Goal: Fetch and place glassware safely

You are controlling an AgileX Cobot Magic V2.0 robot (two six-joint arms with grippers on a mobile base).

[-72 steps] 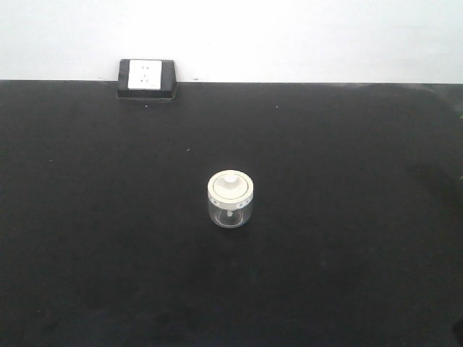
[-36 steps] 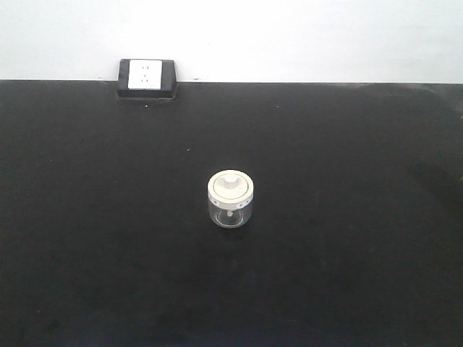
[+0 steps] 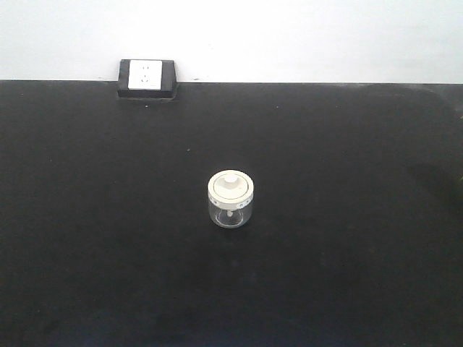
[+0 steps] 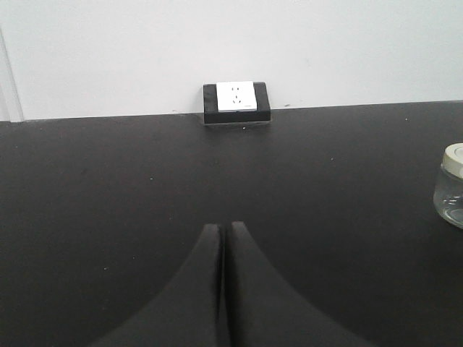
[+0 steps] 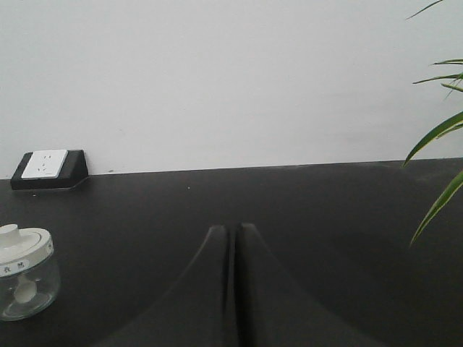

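Note:
The glassware, a small squat clear jar (image 3: 230,201) with a cream-white knobbed lid, stands upright in the middle of the black table (image 3: 347,217). Neither arm shows in the front view. In the left wrist view my left gripper (image 4: 223,228) is shut with nothing in it, and the jar (image 4: 451,185) sits well off to its right at the frame edge. In the right wrist view my right gripper (image 5: 231,228) is shut and empty too, with the jar (image 5: 26,273) far to its left.
A black socket block with a white face (image 3: 147,78) sits at the table's back edge against the white wall. Green plant leaves (image 5: 439,137) hang in at the right of the right wrist view.

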